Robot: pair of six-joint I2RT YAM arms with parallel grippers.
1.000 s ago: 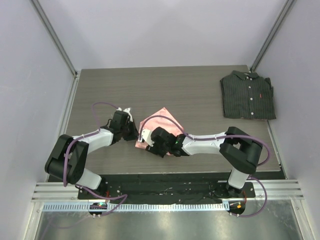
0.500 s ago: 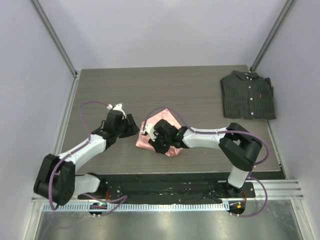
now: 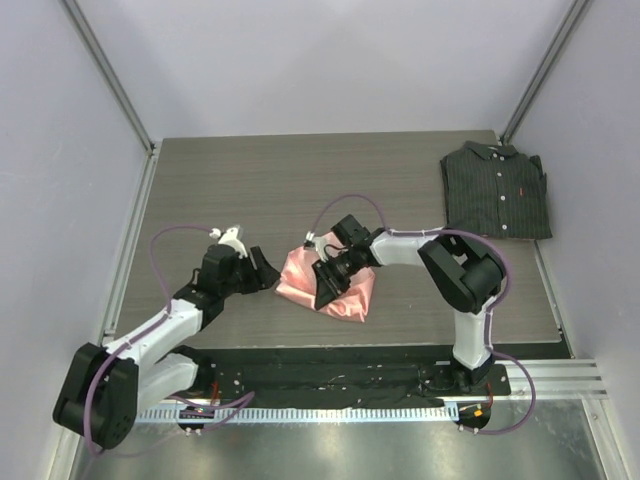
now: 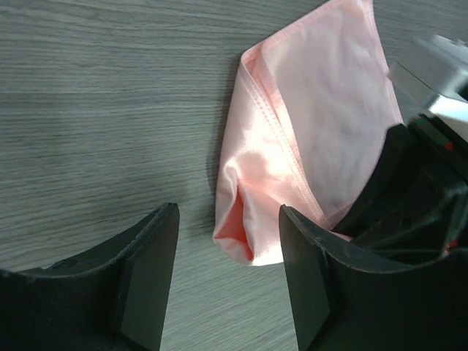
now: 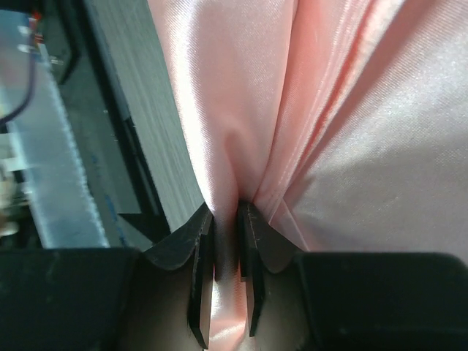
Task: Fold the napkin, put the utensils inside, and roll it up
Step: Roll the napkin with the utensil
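Napkin, mid-fold
Pleat is pinched by right hand; left hand is held open, empty; edges should be aligned.

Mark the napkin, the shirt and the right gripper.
napkin (image 3: pixel 296 275), top view, its left part.
shirt (image 3: pixel 496 195), top view, middle of its front.
right gripper (image 5: pixel 225 219), right wrist view, between its fingertips.

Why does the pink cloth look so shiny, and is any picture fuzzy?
Right wrist view: the satin napkin catches light in bright streaks along its folds, and the background is blurry. Left wrist view: softer sheen, left end effector nearly black. Top view: even light, sharp.
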